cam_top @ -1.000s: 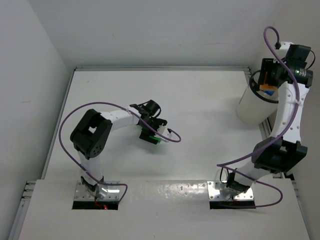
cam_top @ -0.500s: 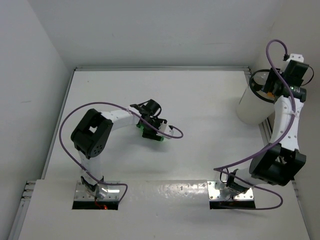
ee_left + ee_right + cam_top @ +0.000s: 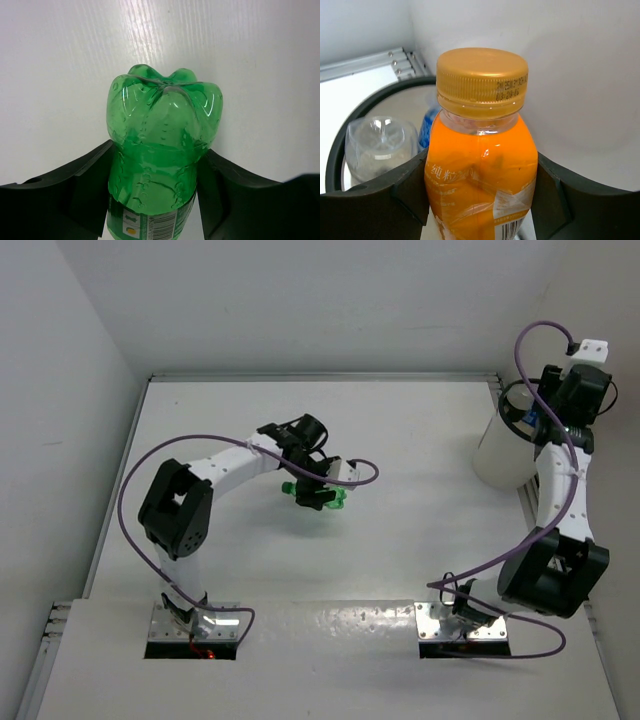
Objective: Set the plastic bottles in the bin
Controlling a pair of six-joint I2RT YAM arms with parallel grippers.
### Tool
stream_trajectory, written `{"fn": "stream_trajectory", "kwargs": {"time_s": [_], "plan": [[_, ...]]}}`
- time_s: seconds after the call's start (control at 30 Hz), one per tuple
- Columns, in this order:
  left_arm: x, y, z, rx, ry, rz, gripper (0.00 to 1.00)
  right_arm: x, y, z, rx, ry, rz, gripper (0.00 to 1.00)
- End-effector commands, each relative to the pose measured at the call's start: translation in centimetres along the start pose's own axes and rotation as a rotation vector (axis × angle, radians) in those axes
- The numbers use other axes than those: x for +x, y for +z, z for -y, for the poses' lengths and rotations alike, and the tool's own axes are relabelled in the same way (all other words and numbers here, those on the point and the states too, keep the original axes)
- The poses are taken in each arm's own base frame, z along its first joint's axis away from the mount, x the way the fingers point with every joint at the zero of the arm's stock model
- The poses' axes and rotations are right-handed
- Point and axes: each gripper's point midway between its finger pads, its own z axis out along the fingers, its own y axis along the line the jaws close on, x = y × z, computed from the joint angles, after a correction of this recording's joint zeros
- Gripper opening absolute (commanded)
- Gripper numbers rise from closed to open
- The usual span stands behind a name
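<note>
The bin (image 3: 497,455) at the frame's right already holds a clear bottle (image 3: 379,145) and a blue-labelled one (image 3: 426,130). The right gripper (image 3: 481,175) squeezes the orange bottle (image 3: 480,145) just above it — nearly in. The left gripper (image 3: 322,490) grips the green bottle (image 3: 164,125) mid-frame, far from the bin. The table (image 3: 420,530) is flat and white, with pale walls (image 3: 300,300) around.

The orange bottle (image 3: 480,175) has a gold cap (image 3: 482,80) stamped with a small two-line dark code, seemingly starting "202", too fine to read whole. Its clear wrap (image 3: 470,172) shows pale Chinese characters, roughly 纯粒粒, and a barcode corner. The green bottle (image 3: 162,145) has a label strip (image 3: 145,225) with a barcode and tiny unreadable symbols.
</note>
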Motion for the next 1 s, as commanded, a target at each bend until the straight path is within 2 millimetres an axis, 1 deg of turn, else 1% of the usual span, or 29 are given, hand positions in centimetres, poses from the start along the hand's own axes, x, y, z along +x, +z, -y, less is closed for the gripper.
{"fn": "stream_trajectory", "kwargs": {"time_s": [0.0,0.03,0.13,0.17,0.23,0.27,0.3,0.33,0.4,0.43,0.47,0.5,0.53,0.6,0.63,0.67,0.7,0.73,0.77,0.8,0.83,0.87,0.9,0.93,0.97], "plan": [[-3.4,-2.8,0.2,-0.009,-0.026,0.101,0.05,-3.2,0.9,0.7,0.056,-0.035,0.133,0.23],[-3.5,-3.1,0.4,-0.009,-0.026,0.101,0.05,-3.1,1.1,0.5,0.057,-0.038,0.135,0.33],[-3.8,-3.4,0.5,-0.01,-0.03,0.113,0.04,-2.8,1.4,0.4,0.082,-0.057,0.121,0.58],[-4.0,-3.9,0.5,-0.017,-0.04,0.126,0.04,-2.8,1.5,0.4,0.083,-0.061,0.119,0.69],[-4.6,-4.4,0.4,-0.024,-0.037,0.144,0.03,-2.5,1.7,0.6,0.097,-0.068,0.107,0.76],[-5.0,-4.7,0.5,-0.024,-0.042,0.158,0.03,-2.6,1.6,0.7,0.099,-0.07,0.108,0.82],[-5.0,-5.1,0.1,-0.039,-0.044,0.162,0.03,-2.7,1.5,0.8,0.103,-0.074,0.11,0.85],[-5.4,-5.5,0.2,-0.04,-0.048,0.175,0.03,-2.9,1.4,0.8,0.101,-0.072,0.112,0.88],[-5.8,-6.0,-0.3,-0.053,-0.052,0.191,0.03,-2.7,1.2,0.6,0.085,-0.074,0.097,0.94],[-5.9,-6.0,-0.2,-0.047,-0.062,0.198,0.03,-2.9,1.1,0.4,0.07,-0.075,0.101,0.97],[-6.2,-6.2,-0.3,-0.052,-0.067,0.203,0.01,-2.8,0.8,0.2,0.06,-0.079,0.091,0.97],[-6.6,-7.0,-0.7,-0.065,-0.061,0.225,0.01,-3.0,0.6,0.2,0.056,-0.079,0.097,0.97],[-6.6,-7.0,-0.6,-0.064,-0.073,0.225,0.01,-3.3,-0.2,0.1,0.036,-0.068,0.098,0.97],[-7.8,-8.7,-1.1,-0.073,-0.09,0.289,0.0,-3.5,-1.2,-0.5,-0.004,-0.034,0.098,0.95],[-8.4,-9.5,-1.2,-0.077,-0.096,0.317,0.0,-4.4,-3.2,-1.9,-0.117,-0.007,0.122,0.94],[-8.9,-10.0,-1.3,-0.071,-0.115,0.345,0.0,-4.7,-4.1,-2.7,-0.169,0.004,0.133,0.91],[-10.5,-11.9,-1.9,-0.098,-0.136,0.411,0.0,-4.8,-5.3,-4.5,-0.283,0.036,0.138,0.85],[-11.6,-13.3,-2.0,-0.084,-0.158,0.489,0.0,-5.8,-7.1,-5.2,-0.347,0.048,0.169,0.84],[-12.9,-14.7,-2.6,-0.089,-0.216,0.561,0.0,-6.5,-9.7,-7.4,-0.507,0.095,0.179,0.84],[-14.1,-16.2,-2.8,-0.091,-0.227,0.62,0.0,-7.1,-12.4,-9.4,-0.66,0.109,0.197,0.83],[-15.2,-18.2,-2.5,-0.075,-0.227,0.693,0.0,-8.2,-15.5,-11.4,-0.829,0.169,0.206,0.82],[-16.0,-19.3,-2.5,-0.068,-0.242,0.736,0.0,-8.4,-17.9,-12.9,-0.98,0.181,0.204,0.82],[-17.6,-21.2,-2.1,-0.053,-0.254,0.812,0.0,-7.9,-19.4,-13.8,-1.056,0.217,0.155,0.82],[-17.9,-22.2,-2.0,-0.054,-0.262,0.844,0.0,-7.9,-20.5,-14.9,-1.135,0.242,0.126,0.82],[-18.6,-23.0,-1.5,-0.046,-0.262,0.877,0.0,-8.3,-23.7,-16.1,-1.295,0.312,0.074,0.82]]}}
